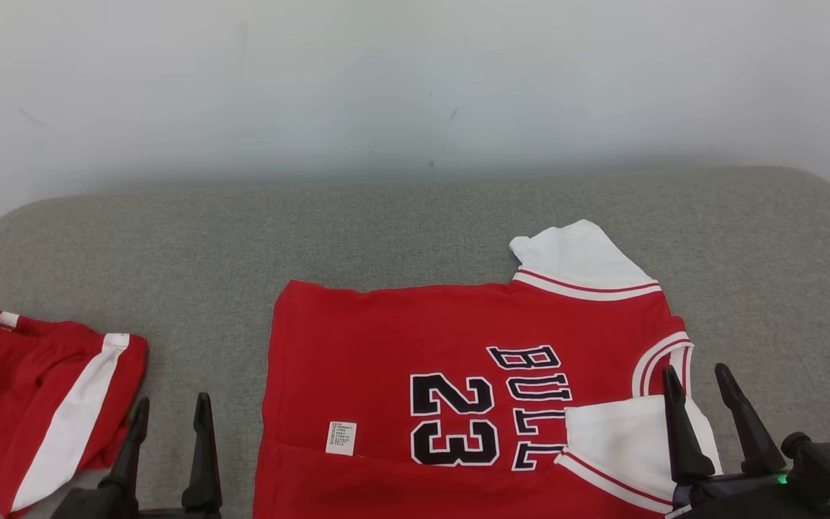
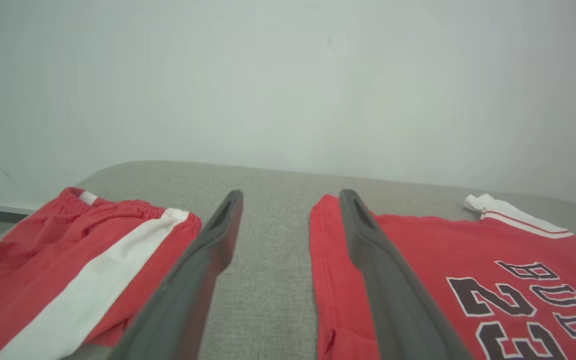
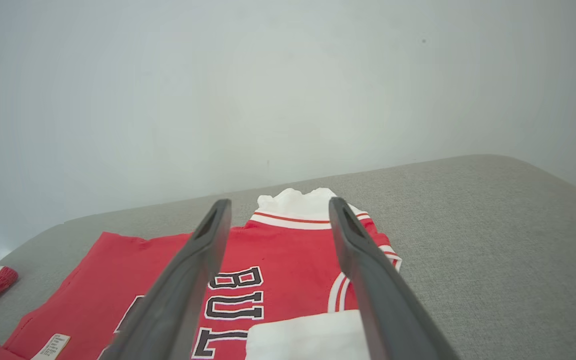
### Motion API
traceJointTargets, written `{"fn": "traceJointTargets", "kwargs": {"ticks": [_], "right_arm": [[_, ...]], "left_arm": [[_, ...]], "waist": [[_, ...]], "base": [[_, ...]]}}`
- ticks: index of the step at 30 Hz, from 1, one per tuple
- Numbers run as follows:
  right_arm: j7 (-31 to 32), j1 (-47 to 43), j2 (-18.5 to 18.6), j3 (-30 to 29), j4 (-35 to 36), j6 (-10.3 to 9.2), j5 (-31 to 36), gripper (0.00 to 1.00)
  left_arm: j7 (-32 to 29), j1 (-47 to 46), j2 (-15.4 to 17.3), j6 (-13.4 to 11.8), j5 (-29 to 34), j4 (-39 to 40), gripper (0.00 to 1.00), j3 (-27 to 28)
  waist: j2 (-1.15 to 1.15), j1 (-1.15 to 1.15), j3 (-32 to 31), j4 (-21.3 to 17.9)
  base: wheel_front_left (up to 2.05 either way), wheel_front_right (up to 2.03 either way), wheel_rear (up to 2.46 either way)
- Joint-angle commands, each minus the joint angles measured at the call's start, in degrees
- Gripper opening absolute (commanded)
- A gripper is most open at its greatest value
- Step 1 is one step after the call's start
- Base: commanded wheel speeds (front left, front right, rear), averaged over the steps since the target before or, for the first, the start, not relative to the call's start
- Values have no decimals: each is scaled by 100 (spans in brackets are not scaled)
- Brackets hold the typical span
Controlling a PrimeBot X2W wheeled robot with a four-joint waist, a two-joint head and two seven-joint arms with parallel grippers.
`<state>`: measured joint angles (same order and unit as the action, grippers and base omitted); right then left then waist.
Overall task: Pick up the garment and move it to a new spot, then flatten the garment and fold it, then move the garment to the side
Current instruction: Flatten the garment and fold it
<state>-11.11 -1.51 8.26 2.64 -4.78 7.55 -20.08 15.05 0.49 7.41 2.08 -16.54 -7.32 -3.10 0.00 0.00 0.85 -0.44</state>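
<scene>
The red jersey [image 1: 386, 339] [image 2: 418, 240] [image 3: 288, 250] is laid flat on the grey fabric-covered bench [image 1: 422, 223], near its front edge. Its long axis runs left to right, hem to the robot's left and neckline to the right. One white sleeve [image 1: 577, 256] points away from the robot; the other sleeve [image 1: 617, 432] is folded onto the body.

The left end effector [image 1: 172, 400] [image 2: 290, 195] is spread wide and empty, between the red shorts [image 1: 26, 389] [image 2: 68, 250] and the hem. The right end effector [image 1: 696, 371] [image 3: 279, 202] is likewise wide and empty, over the folded sleeve; it is not touching it.
</scene>
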Motion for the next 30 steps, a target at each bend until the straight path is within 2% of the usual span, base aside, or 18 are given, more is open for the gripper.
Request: {"fn": "traceJointTargets", "kwargs": {"ticks": [1,18,30], "right_arm": [[-124,86,-7,69,-62,-13,84,100],[-397,-147,-43,-40,-202,-13,264,100],[-411,-242,-38,-15,-291,-13,303,100]], "left_arm": [[17,-69,-33,53,124,102,100,87],[17,361,-66,441,288,297,100,452],[18,470,-112,520,238,152,100,569]], "waist": [[0,0,-12,-5],[0,0,-88,-28],[0,0,-98,9]], "base": [[0,0,0],[0,0,0],[0,0,0]]}}
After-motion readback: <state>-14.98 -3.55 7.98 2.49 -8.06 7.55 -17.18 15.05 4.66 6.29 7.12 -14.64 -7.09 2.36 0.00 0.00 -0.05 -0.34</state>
